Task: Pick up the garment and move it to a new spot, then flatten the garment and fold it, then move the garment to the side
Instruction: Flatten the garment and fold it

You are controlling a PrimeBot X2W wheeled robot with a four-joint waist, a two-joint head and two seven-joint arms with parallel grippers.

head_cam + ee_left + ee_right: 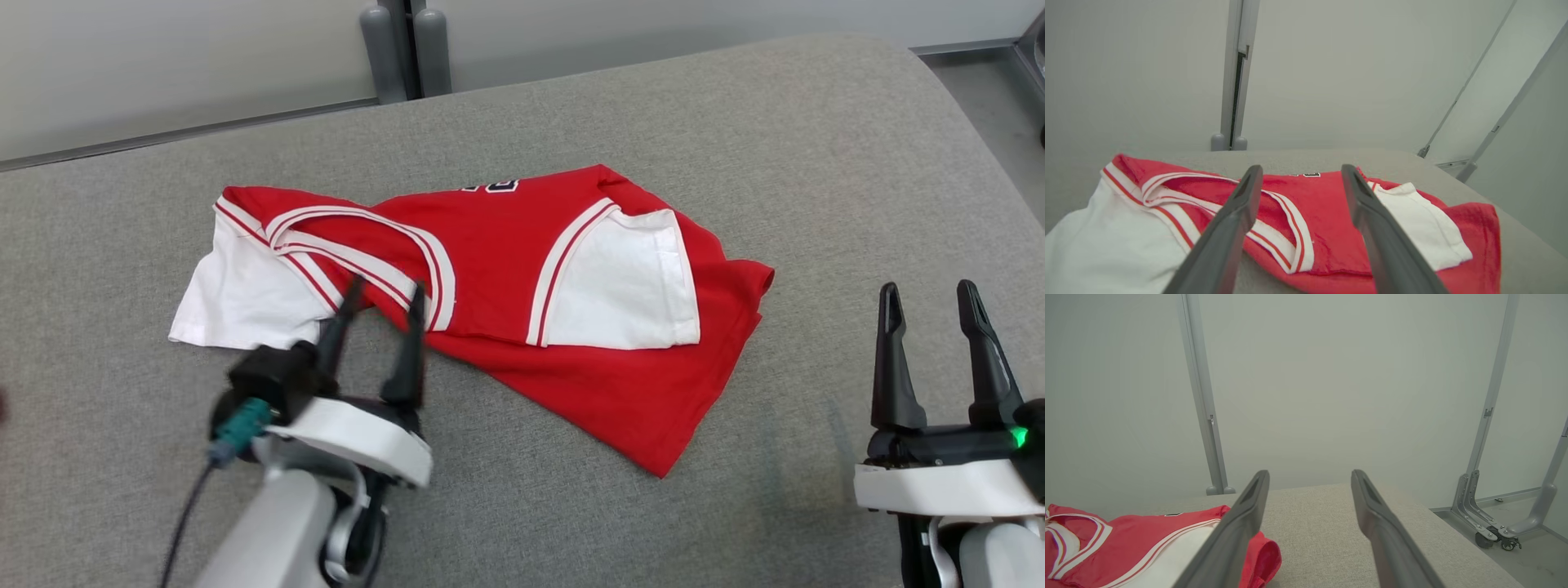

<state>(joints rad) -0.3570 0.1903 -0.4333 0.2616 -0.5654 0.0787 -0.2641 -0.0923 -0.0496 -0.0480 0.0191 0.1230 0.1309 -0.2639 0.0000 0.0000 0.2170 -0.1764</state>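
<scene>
The garment (506, 269) is a red jersey with white sleeves and red-and-white trim, lying rumpled and partly folded over itself on the grey cushioned surface (735, 122). My left gripper (384, 298) stands open at its near edge, fingertips by the striped collar, nothing between them. In the left wrist view the garment (1323, 212) spreads just beyond the left gripper (1300, 175). My right gripper (931, 298) stands open over bare cushion, well to the right of the garment. In the right wrist view the garment (1147, 535) lies at lower left of the right gripper (1310, 477).
The grey cushion's far edge meets a pale wall with a grey post (404, 49). Its right side rounds off toward the floor (996, 98). A wheeled metal frame (1494, 526) stands on the floor beyond the right edge.
</scene>
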